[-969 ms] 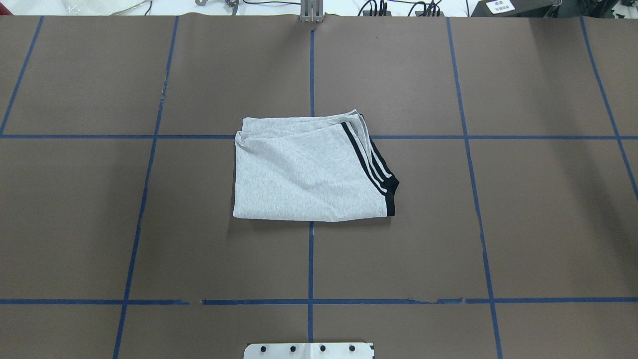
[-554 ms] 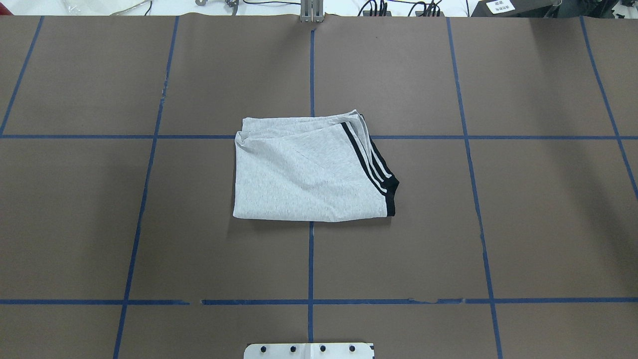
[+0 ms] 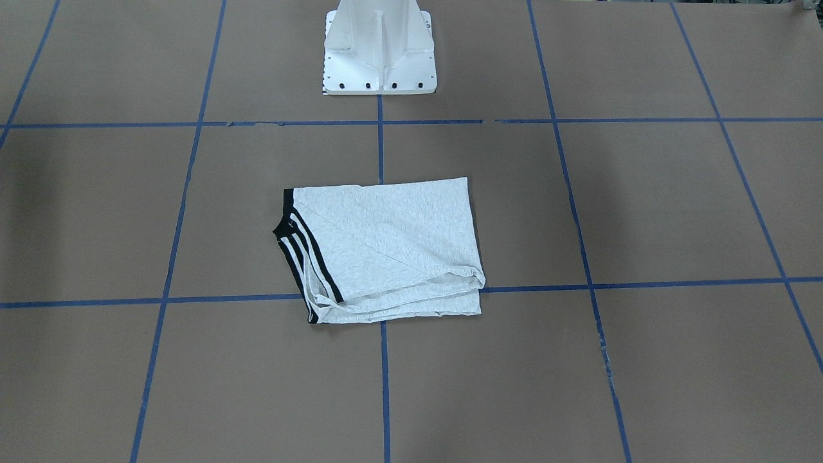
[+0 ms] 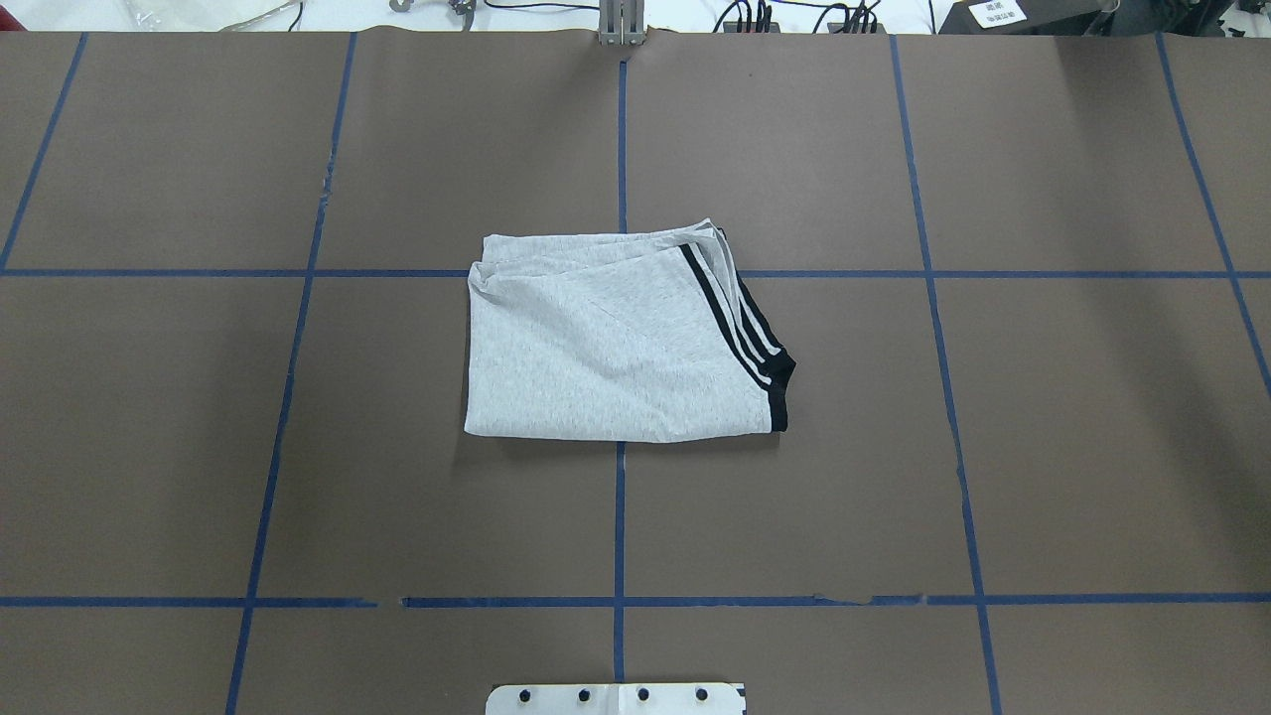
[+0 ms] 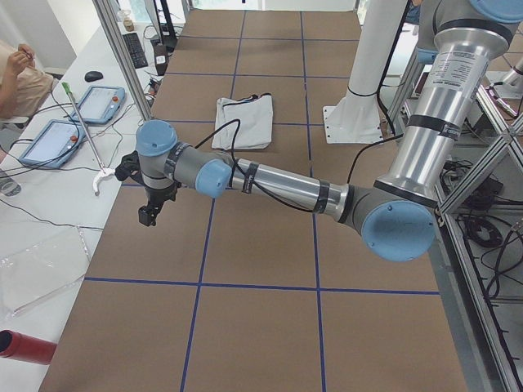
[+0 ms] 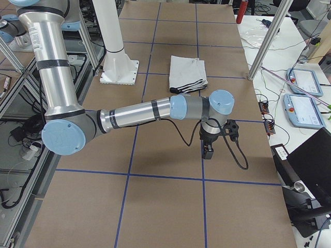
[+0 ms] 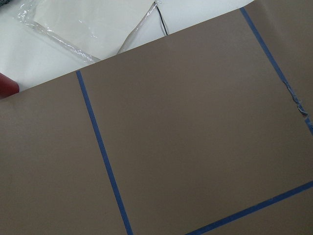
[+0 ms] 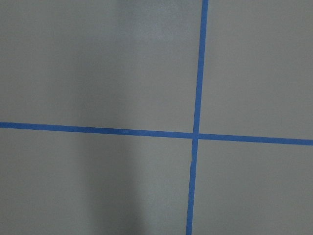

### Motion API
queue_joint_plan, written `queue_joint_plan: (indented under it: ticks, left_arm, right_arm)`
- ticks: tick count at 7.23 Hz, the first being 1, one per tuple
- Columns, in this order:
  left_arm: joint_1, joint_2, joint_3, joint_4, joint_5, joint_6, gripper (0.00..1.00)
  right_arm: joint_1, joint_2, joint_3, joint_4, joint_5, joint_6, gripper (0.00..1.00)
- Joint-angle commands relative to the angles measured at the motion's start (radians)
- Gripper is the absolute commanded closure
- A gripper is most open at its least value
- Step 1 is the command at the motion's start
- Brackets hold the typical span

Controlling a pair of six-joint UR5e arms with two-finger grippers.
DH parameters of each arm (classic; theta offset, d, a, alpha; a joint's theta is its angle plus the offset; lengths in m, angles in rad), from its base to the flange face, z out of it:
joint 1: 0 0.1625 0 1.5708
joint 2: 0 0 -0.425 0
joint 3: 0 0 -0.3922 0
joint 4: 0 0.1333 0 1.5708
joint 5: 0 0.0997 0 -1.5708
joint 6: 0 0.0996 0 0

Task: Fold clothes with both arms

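Note:
The clothes (image 4: pixel 606 348) are one light grey T-shirt folded into a compact rectangle at the middle of the table. Its black-and-white striped trim lies along the right edge in the overhead view and along the left edge of the clothes (image 3: pixel 386 247) in the front-facing view. Neither arm shows in those two views. In the exterior left view the near left arm reaches far from the clothes (image 5: pixel 243 122), its left gripper (image 5: pixel 149 214) pointing down over the table's edge strip. In the exterior right view the right gripper (image 6: pixel 207 151) hangs over bare table near the clothes (image 6: pixel 187 72). Both grippers are open.
The brown table (image 4: pixel 993 447) carries a blue tape grid. A white pedestal (image 3: pixel 379 51) stands at the robot's side. Beyond the far edge lie teach pendants (image 5: pixel 102 102), cables, a clear plastic sheet (image 5: pixel 41 265) and a person's arm (image 5: pixel 20 69). The right wrist view shows only table and tape.

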Motion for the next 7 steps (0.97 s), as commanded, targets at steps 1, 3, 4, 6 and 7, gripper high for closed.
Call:
queue_joint_plan:
  ticks: [1,3,4,6,7]
  left_arm:
    - [0.004,-0.007,-0.037,0.072,0.000,0.000,0.01]
    - [0.005,-0.009,-0.036,0.080,0.000,-0.007,0.00]
    - [0.008,-0.009,-0.034,0.088,0.000,-0.009,0.01]
    - [0.026,-0.012,-0.034,0.137,0.000,-0.009,0.01]
    - [0.037,-0.026,-0.042,0.186,0.024,-0.004,0.01]
  right_arm:
    - [-0.006,-0.038,0.044,0.002,-0.017,0.009,0.00]
    - [-0.006,-0.050,0.061,-0.004,-0.015,0.013,0.00]
    - [-0.006,-0.055,0.069,-0.005,-0.014,0.014,0.00]
    - [-0.025,-0.055,0.067,-0.001,-0.012,0.016,0.00]
    - [-0.035,-0.055,0.067,0.001,-0.017,0.016,0.00]
